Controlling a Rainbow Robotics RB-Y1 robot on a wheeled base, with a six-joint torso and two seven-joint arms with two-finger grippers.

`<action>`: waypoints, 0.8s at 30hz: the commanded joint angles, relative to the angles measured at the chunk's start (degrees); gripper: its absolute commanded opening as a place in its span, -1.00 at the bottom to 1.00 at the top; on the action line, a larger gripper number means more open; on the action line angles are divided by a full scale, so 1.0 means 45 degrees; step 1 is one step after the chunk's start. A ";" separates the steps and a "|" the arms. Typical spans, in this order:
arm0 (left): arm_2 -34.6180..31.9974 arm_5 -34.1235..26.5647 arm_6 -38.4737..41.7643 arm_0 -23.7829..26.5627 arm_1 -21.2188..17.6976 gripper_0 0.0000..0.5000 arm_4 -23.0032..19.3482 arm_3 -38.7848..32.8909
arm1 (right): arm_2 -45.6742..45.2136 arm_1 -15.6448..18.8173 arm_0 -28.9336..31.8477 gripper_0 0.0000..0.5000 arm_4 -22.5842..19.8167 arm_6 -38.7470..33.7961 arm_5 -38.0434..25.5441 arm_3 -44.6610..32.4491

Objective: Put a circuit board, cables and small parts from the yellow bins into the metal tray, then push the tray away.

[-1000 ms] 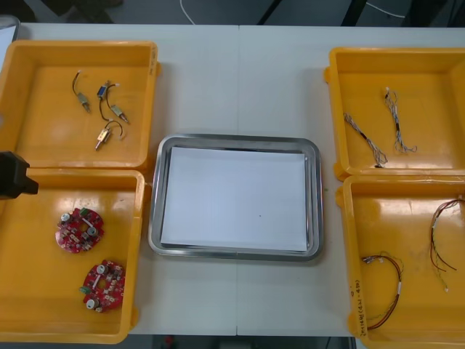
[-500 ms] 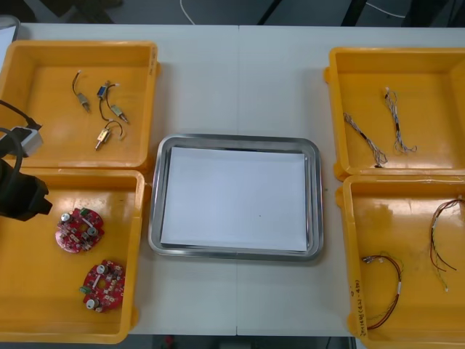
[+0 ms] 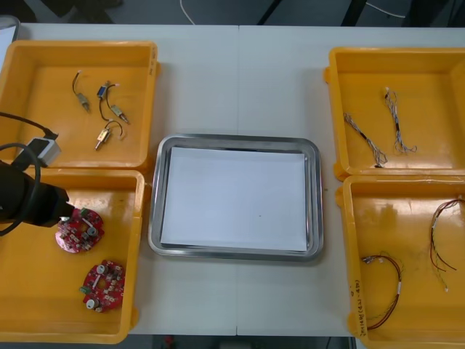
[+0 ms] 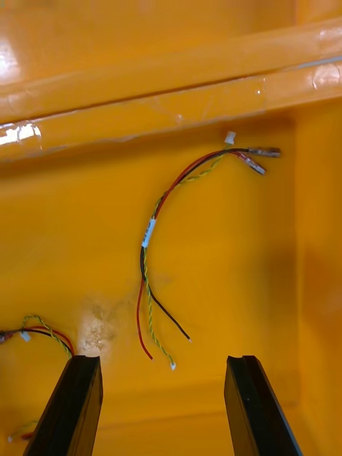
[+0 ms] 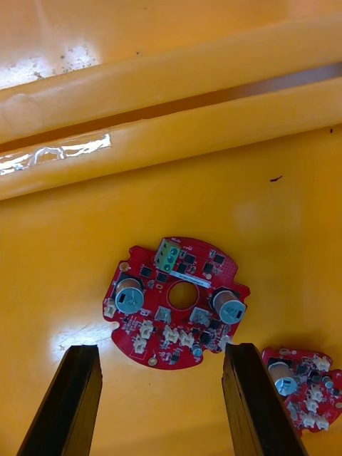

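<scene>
Hovering over the near-left yellow bin [image 3: 29, 291], the left claw [image 5: 160, 349] stands open, fingers [image 5: 64, 399] well spread, with a round red circuit board [image 5: 178, 299] lying flat just beyond their tips and roughly between them (a second board [image 5: 299, 388] sits just past one finger). Seen from the front, the claw's tip lies at that board's far-left edge, whether touching I cannot tell, while the metal tray [image 3: 312, 203], white inside, rests on the tabletop [image 3: 240, 73] between the bins. The right claw [image 4: 164, 360], also open, hangs above a red, black and yellow cable [image 4: 153, 235] on its bin's floor.
</scene>
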State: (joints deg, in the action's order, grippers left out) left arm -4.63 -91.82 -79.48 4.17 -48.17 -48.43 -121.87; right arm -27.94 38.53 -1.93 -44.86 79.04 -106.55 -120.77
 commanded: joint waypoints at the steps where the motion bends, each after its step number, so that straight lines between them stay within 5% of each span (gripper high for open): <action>1: 0.0287 0.0892 -0.0989 -0.0731 -0.0779 1.00 0.0001 -0.0046 | -0.0333 -0.0535 0.0175 1.00 0.0398 -0.0358 0.0475 -0.0077; 24: 0.1146 0.2748 -0.1751 -0.0770 -0.0916 1.00 0.0724 0.1126 | 0.1229 -0.1433 0.0194 1.00 0.1707 -0.0065 0.2624 0.1818</action>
State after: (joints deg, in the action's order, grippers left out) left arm -0.83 -80.76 -79.83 1.04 -49.89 -46.13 -117.10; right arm -24.15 32.71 -1.91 -37.98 79.05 -96.35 -113.60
